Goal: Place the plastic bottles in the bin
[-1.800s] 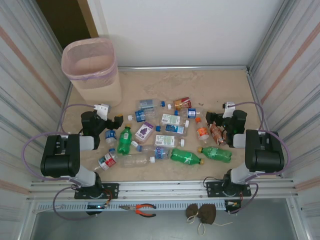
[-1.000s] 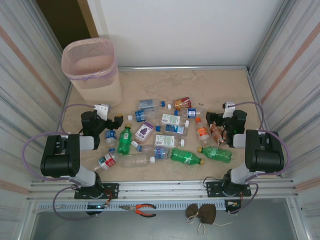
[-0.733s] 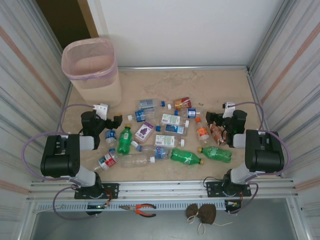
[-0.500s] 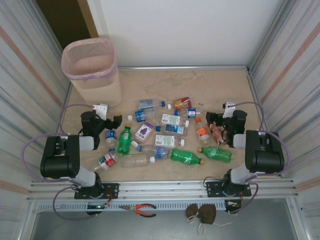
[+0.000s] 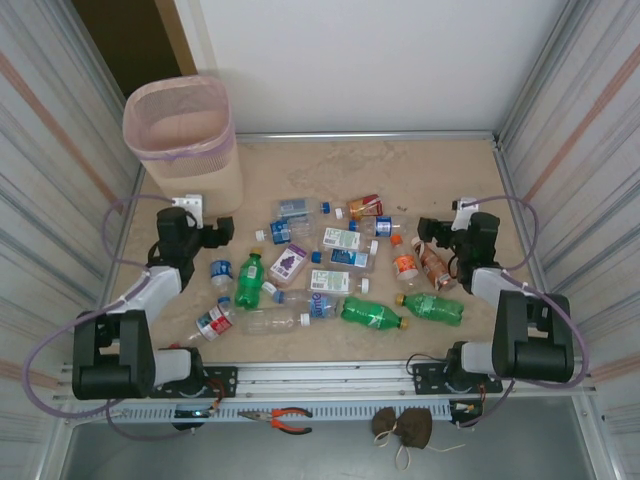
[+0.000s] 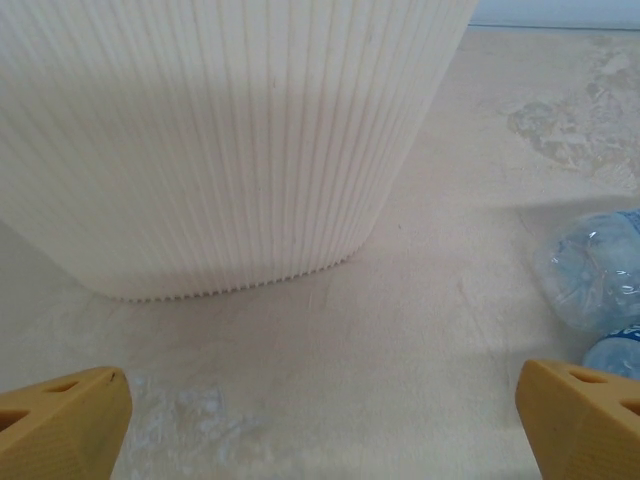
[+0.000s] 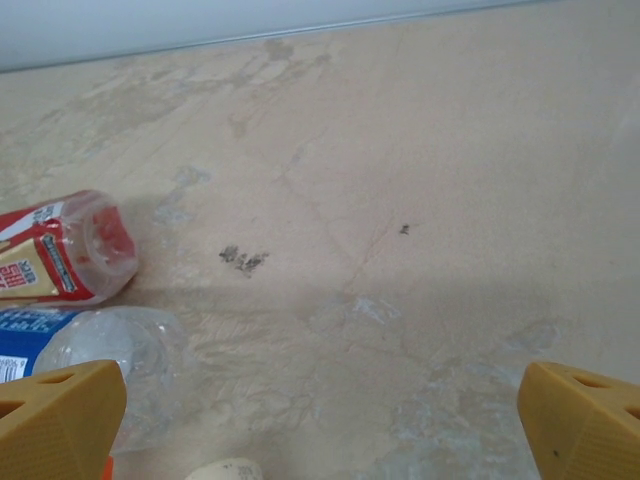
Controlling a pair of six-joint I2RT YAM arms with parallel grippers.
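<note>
Logged left gripper fingers spread, at 5 o'clock of bin; right gripper fingers spread, at 2 o'clock of plastic bottles.

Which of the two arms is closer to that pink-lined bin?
Left. The left gripper sits just in front of the bin; the right gripper is across the table, beyond the scattered bottles.

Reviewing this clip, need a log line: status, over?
Left gripper open, empty, facing bin. Right gripper open, empty. Bottles loose on table, none held.
</note>
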